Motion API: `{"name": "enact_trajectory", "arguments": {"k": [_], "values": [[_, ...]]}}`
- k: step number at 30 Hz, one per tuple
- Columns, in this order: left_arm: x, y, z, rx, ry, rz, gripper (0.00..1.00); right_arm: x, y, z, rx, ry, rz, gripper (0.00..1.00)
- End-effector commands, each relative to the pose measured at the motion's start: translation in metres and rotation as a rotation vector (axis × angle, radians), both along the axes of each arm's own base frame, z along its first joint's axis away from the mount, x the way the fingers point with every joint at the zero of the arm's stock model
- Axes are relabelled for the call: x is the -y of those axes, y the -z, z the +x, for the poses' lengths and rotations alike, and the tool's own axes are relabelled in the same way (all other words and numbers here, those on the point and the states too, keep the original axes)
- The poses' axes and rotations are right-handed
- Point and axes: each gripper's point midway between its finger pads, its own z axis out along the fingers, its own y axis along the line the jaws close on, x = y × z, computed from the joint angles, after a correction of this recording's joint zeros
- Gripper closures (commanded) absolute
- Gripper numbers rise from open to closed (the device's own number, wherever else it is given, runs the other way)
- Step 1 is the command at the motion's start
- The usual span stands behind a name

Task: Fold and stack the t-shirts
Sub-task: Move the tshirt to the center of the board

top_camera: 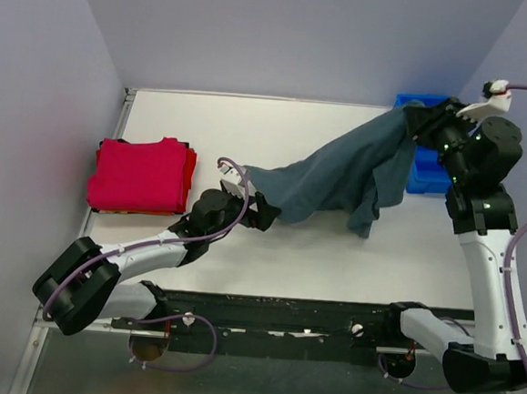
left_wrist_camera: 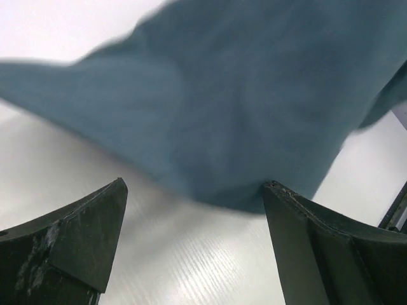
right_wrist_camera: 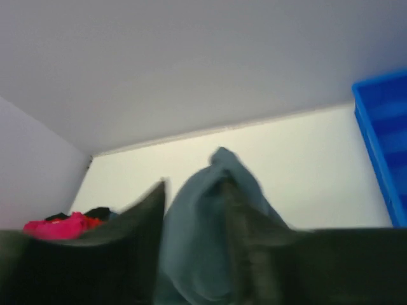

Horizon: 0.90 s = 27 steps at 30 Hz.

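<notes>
On the worktop (top_camera: 349, 268) at left, red shirts (top_camera: 140, 176) sit folded and stacked, while the grey shirt (top_camera: 338, 175) hangs unfolded, just being let go by the right end effector (top_camera: 422, 121), with the left end effector (top_camera: 264, 212) spread beside its hem.

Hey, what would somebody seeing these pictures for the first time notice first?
A grey-teal shirt hangs stretched across the middle of the table. Its far end is just leaving the right tool, raised by the blue bin, and its near end is at the open left tool. At the table's left edge lies a red folded stack.
</notes>
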Motion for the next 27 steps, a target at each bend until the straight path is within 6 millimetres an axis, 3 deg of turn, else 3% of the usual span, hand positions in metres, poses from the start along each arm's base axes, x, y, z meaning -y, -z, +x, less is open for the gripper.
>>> {"name": "enact_trajectory", "arguments": {"k": [1,2,5,9,15,21,27], "values": [[-0.003,-0.007,0.004,0.029,-0.021,0.008,0.01,0.004,0.124,0.014,-0.275,0.041,0.014,0.30],[-0.002,-0.005,0.004,0.022,-0.018,0.012,0.01,0.004,0.150,0.012,-0.320,0.046,0.010,0.22],[0.000,0.003,0.007,-0.006,-0.024,0.029,0.01,0.005,0.204,0.001,-0.396,0.041,-0.016,0.22],[-0.004,0.015,0.015,-0.047,-0.067,0.075,0.03,0.023,0.251,-0.017,-0.455,0.124,-0.060,0.23],[-0.039,0.024,0.040,-0.097,-0.325,0.145,0.05,0.019,0.294,-0.049,-0.517,0.111,0.002,0.25],[-0.083,0.032,0.066,-0.244,-0.566,0.118,0.07,0.005,0.339,-0.085,-0.727,0.092,0.122,0.30],[-0.096,0.052,0.085,-0.373,-0.634,0.069,0.13,-0.010,0.371,-0.110,-0.884,0.028,0.176,0.32]]}}
